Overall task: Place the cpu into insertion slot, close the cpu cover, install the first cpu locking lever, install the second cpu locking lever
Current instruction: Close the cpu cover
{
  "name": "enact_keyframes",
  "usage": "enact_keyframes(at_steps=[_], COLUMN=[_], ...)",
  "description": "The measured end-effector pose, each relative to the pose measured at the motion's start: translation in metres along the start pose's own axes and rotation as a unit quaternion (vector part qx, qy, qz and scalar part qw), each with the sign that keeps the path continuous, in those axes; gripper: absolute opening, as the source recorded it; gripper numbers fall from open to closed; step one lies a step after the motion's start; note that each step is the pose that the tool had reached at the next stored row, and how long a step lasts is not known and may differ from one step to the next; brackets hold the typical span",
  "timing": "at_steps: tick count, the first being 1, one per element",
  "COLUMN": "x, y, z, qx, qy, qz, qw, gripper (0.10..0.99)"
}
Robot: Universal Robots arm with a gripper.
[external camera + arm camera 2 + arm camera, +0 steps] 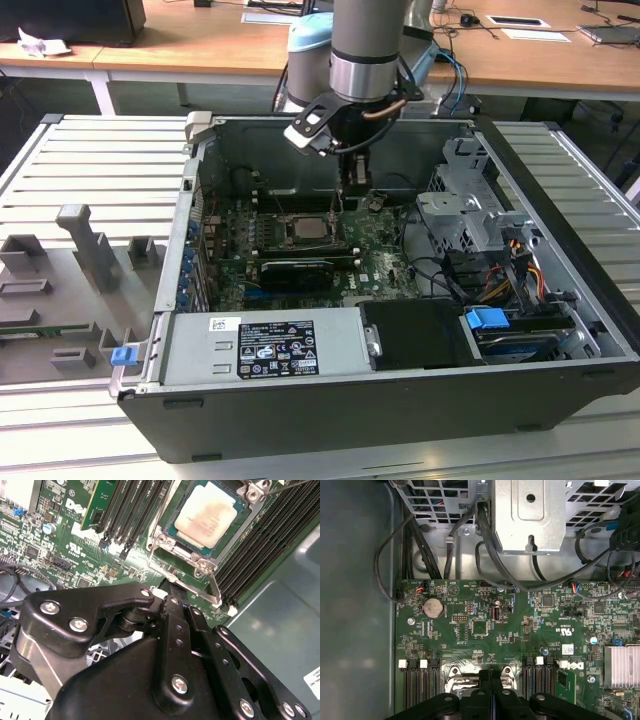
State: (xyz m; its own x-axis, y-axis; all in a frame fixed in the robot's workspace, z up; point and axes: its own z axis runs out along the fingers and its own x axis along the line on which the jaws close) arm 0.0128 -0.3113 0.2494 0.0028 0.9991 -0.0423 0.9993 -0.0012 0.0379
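Note:
The cpu (205, 516), a pale beige square, lies flat in the insertion slot (161, 565) on the green board; the exterior view shows it mid-board (305, 230). The cpu cover (187, 550) stands open at the socket's edge, and the chip lies uncovered. A thin locking lever (215, 587) runs along the socket's edge beside my fingertips. My gripper (169, 582) hangs just off that socket edge, shut, fingers pressed together with nothing visible between them. It also appears in the first wrist view (490, 676) and in the exterior view (352, 195).
Long black memory slots (132, 510) flank the socket on both sides. A metal drive cage (470, 215) with cables (485, 540) stands at the exterior view's right, and a power supply (265, 345) sits in front. Grey fixtures (90, 250) sit outside the case.

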Motion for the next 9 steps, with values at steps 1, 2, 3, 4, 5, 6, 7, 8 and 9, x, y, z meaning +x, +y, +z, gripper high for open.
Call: enact_keyframes(at_steps=[1,2,3,4,5,6,7,8,9], x=[0.0,0.0,0.0,0.0,0.0001,0.0002,0.0003,0.0004,0.0004], y=[-0.0013,-0.0031,-0.0046,-0.006,-0.0082,-0.0125,-0.015,-0.0174,-0.0196], z=[0.0,0.0,0.0001,0.0001,0.0004,0.0005,0.0006,0.001,0.0017], qx=[0.0,0.0,0.0,0.0,0.0,0.0,0.0,0.0,0.0], qy=[-0.0001,0.0,0.0,0.0,0.0001,0.0,0.0,0.0001,0.0001], qz=[0.0,0.0,0.0,0.0,0.0,0.0,0.0,0.0,0.0], qw=[1.0,1.0,1.0,1.0,1.0,1.0,1.0,1.0,1.0], gripper=[0.106,0.106,0.106,0.106,0.106,0.106,0.106,0.106,0.106])
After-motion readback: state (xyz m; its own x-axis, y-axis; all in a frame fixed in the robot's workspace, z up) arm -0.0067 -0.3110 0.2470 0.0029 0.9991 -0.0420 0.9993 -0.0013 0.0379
